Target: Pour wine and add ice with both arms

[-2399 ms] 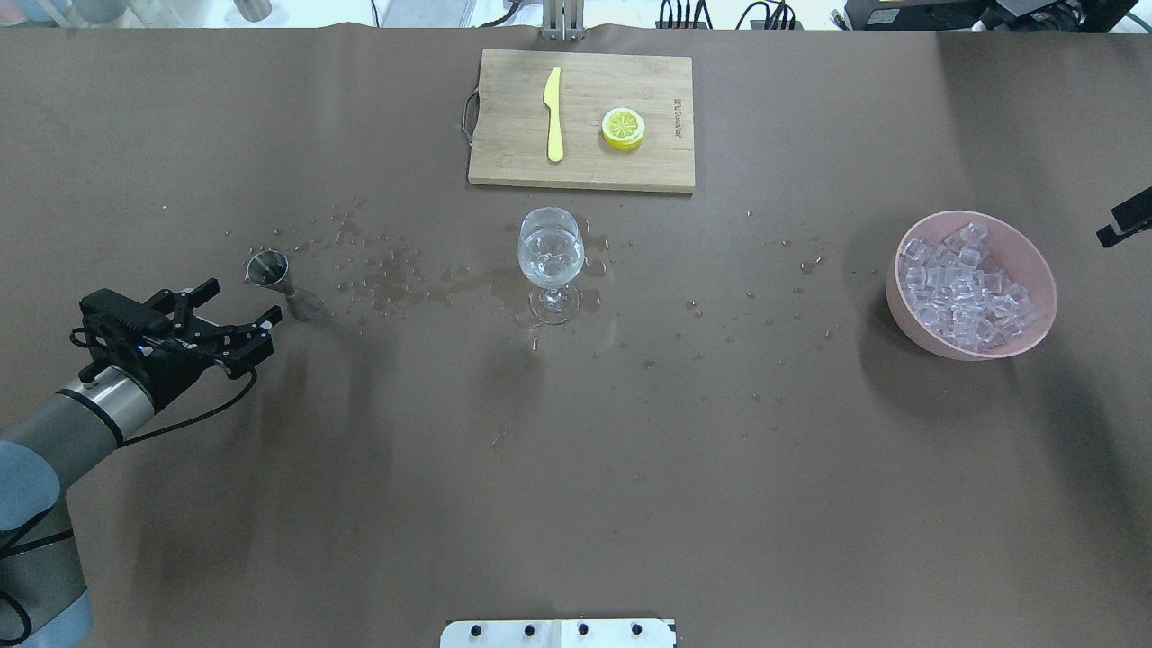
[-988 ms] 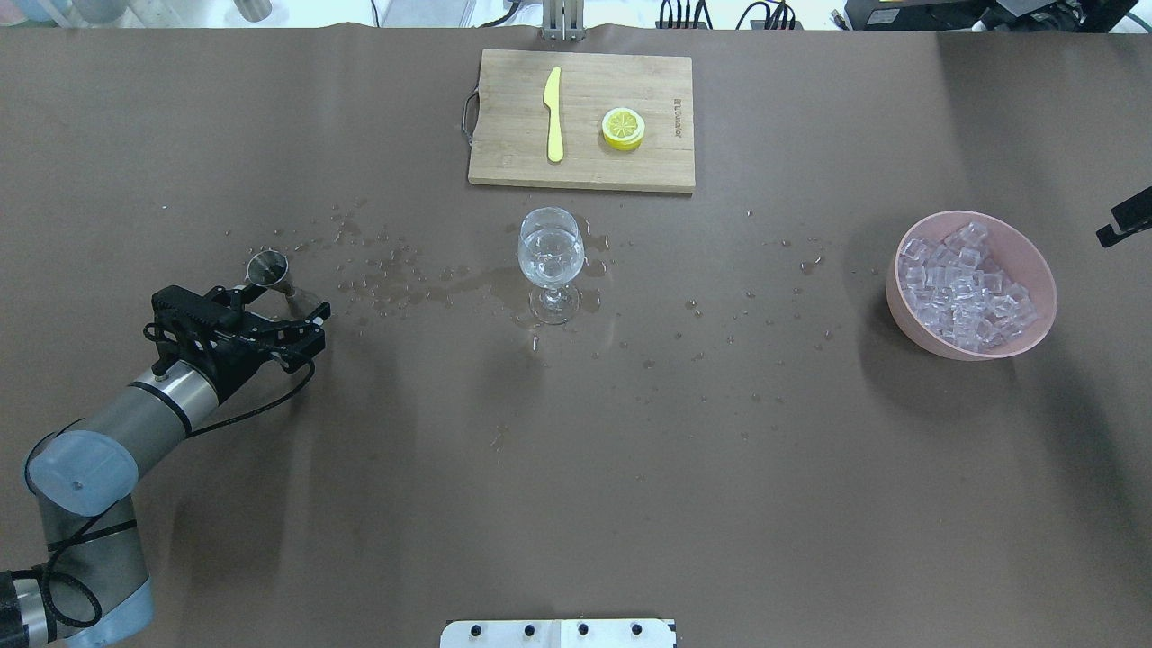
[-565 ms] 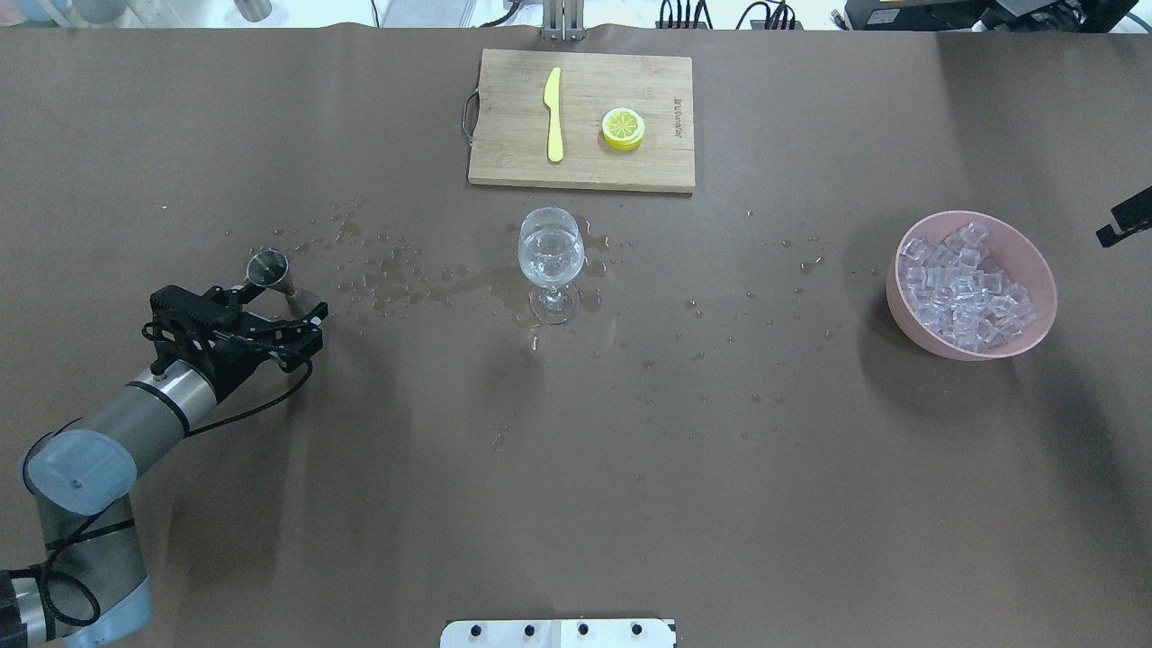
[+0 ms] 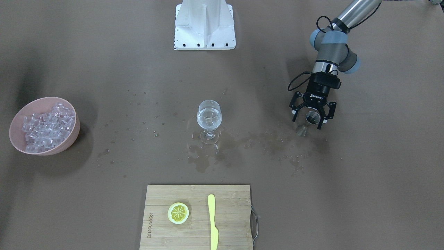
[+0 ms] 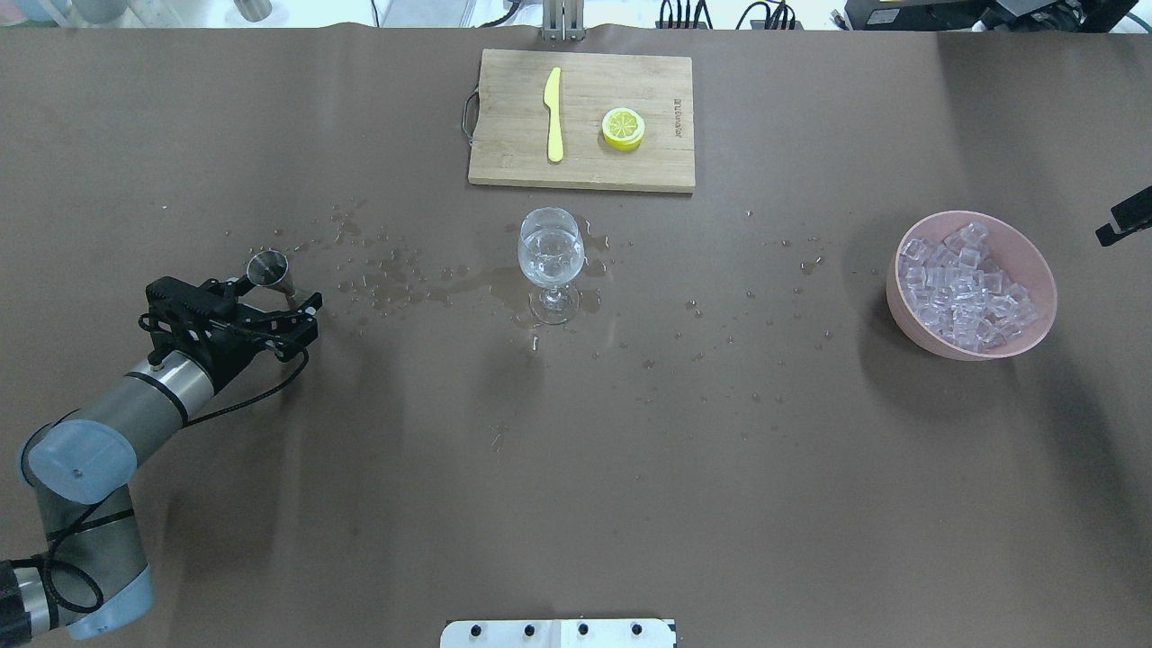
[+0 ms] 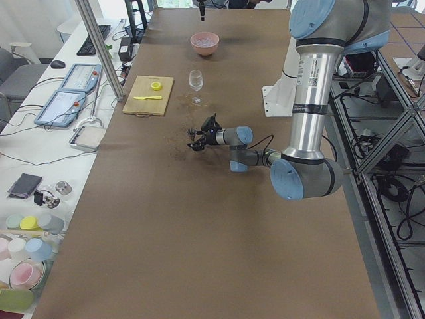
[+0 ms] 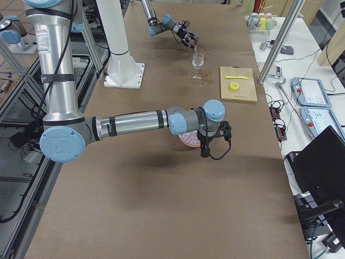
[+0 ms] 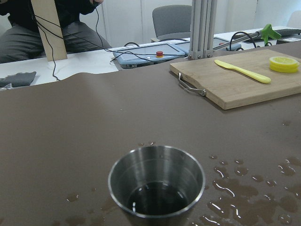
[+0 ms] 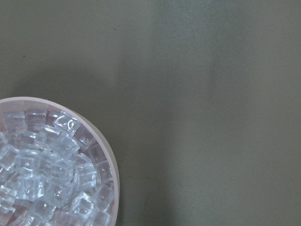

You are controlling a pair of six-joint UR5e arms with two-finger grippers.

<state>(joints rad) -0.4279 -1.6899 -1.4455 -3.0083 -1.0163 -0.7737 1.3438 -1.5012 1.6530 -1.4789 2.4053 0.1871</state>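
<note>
A brown table (image 5: 576, 468) seen from several cameras. Near its left end, the left tool (image 4: 311, 121) is lowered with its fingers spread wide on either side of a small steel measuring cup (image 5: 268, 267), apparently not touching it (likely lined up this way so that closing would grip the cup's narrow waist). The wrist camera looks into the cup, where only a thin film of liquid lies at the bottom.

The wine (image 4: 208, 119) sits in a stemmed glass (image 5: 550, 252) standing upright mid-table, filling roughly the lower half of its bowl. Puddles and droplets trail across the table between cup and glass.

The ice (image 9: 42, 174) is heaped in a pink bowl (image 5: 903, 317) at the table's right end, well apart from the glass. The right tool (image 7: 206, 148) hangs above the bowl's edge, probably waiting to pick cubes; whether its fingers are apart or together cannot be told.

At the far edge, a wooden cutting board (image 5: 666, 171) carries a yellow knife (image 5: 553, 115) and a lemon slice (image 5: 623, 128).
</note>
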